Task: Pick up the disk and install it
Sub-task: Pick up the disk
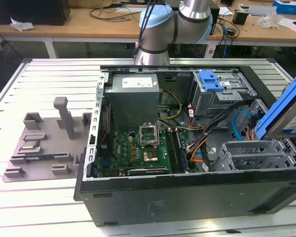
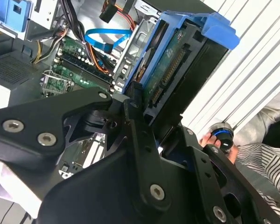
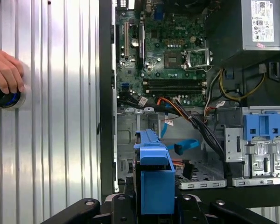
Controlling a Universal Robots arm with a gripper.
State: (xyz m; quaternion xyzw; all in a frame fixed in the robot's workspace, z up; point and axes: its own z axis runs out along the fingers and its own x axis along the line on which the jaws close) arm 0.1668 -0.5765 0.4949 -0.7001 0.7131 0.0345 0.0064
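Ribbed metal table (image 1: 39, 74), open computer case (image 1: 187, 197): above the case's drive cage (image 1: 251, 153), gripper (image 3: 154, 207) clenched on blue-railed disk (image 1: 286, 106).

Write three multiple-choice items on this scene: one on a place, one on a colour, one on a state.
1. Where is the disk? A. in the gripper, above the open case B. lying on the case floor C. standing beside the case
2. Its side rails are: A. red B. blue C. white
3. The gripper is: A. open and empty B. open around the disk C. shut on the disk
Key: 1 A, the exterior view shows it tilted in mid-air; 2 B, blue plastic frames it in both wrist views; 3 C, its fingers clamp the disk.
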